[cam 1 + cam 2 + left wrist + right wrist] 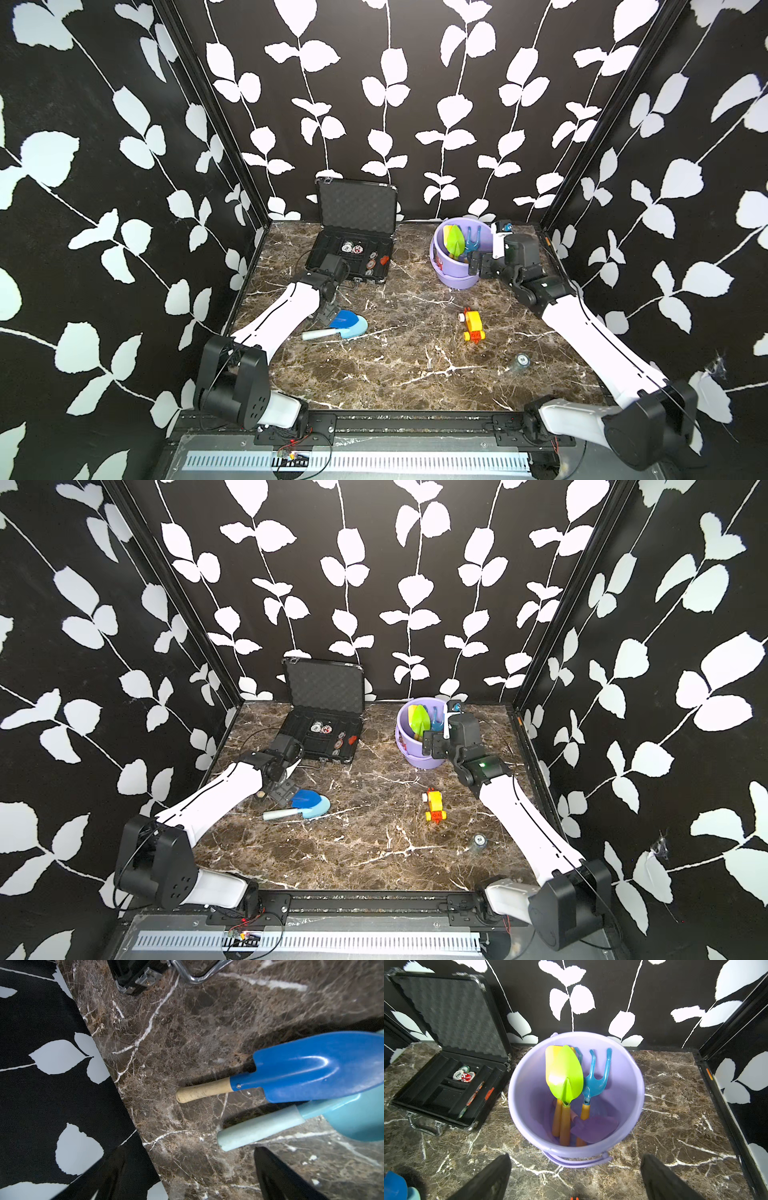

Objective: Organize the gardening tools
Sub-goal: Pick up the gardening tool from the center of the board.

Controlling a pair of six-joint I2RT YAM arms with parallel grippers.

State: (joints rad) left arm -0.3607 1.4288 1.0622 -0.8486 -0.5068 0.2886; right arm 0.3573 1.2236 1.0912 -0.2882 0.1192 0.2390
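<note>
Four tools, the green shovel (566,1072), yellow shovel (550,1055), blue fork (596,1080) and purple shovel (593,1128), sit in the purple bucket (627,1084) by my empty, wide-spread right gripper (576,1159), while the blue shovel (311,1068) and light-blue shovel (353,1120) lie uncollected on the table (415,365) beside my equally spread, empty left gripper (325,312)

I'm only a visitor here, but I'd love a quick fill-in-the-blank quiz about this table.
The bucket holding the green shovel is ____ in colour.
Exactly ____ tools lie on the table: the blue shovel and the light-blue shovel.
The three-pronged fork in the bucket is ____.
Missing words: purple; two; blue.
</note>
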